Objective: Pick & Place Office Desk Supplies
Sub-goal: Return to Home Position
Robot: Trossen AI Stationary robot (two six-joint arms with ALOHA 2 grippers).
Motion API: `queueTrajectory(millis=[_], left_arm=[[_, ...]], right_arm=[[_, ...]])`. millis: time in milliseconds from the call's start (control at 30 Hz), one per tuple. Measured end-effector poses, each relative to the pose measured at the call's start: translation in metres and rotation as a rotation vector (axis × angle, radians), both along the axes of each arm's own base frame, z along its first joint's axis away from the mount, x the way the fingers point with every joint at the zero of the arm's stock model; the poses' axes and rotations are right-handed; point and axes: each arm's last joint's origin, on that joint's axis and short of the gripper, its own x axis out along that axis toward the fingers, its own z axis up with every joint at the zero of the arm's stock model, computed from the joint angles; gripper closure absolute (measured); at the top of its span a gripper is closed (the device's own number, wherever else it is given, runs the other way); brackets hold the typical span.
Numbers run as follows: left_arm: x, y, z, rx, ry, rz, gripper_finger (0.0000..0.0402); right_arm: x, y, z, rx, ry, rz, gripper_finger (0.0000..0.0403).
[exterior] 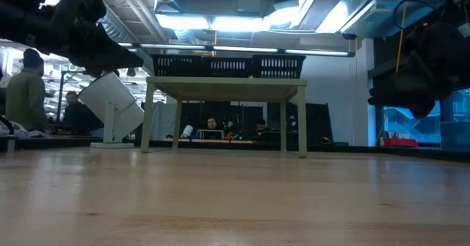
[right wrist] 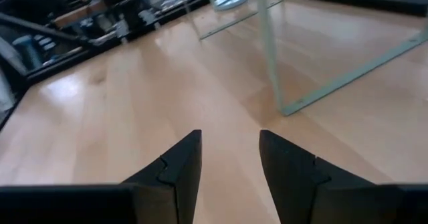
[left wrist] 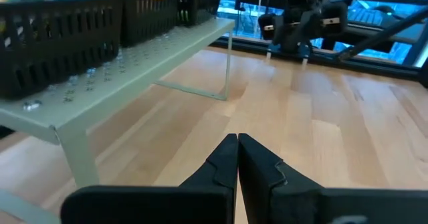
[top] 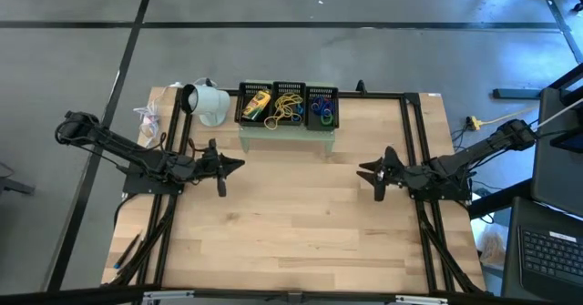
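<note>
Office supplies [top: 290,105] are sitting in three black trays [top: 288,86] on the green stand [top: 287,134]; sorting is looking done, only homing remaining; left gripper [top: 239,164] is hovering, jaws pressed together, empty; right gripper [top: 362,170] is hovering, jaws parted, empty.

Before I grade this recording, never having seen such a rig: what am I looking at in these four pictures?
Two dark robot arms work at a wooden table. One picture looks down from above, one looks level across the tabletop, and each wrist carries a camera. At the far edge, a pale green perforated stand carries three black mesh trays of office supplies, beside a white lamp-like object. The left arm has its jaws shut, the right arm open; neither holds anything.
</note>
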Motion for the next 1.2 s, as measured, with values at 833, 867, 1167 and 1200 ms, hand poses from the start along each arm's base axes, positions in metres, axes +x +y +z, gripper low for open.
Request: queueTrajectory(millis=[833,867,1167,1200], left_arm=[[0.0,0.0001,-0.0003,0.033,0.015,-0.008,0.0395],[0.0,0.0001,-0.0003,0.033,0.015,-0.007,0.0395],[0.0,0.0001,-0.0003,0.033,0.015,-0.008,0.0395],[0.0,0.0001,-0.0003,0.032,0.015,-0.008,0.0395]], right_arm=[[0.0006,0.0071,-0.0015,0.076,0.043,0.235,0.025],[0.0006,0.0071,-0.0015,0.076,0.043,0.235,0.025],[0.0006,0.007,-0.0015,0.076,0.043,0.235,0.025],[0.0006,0.0071,-0.0015,0.076,0.043,0.235,0.025]])
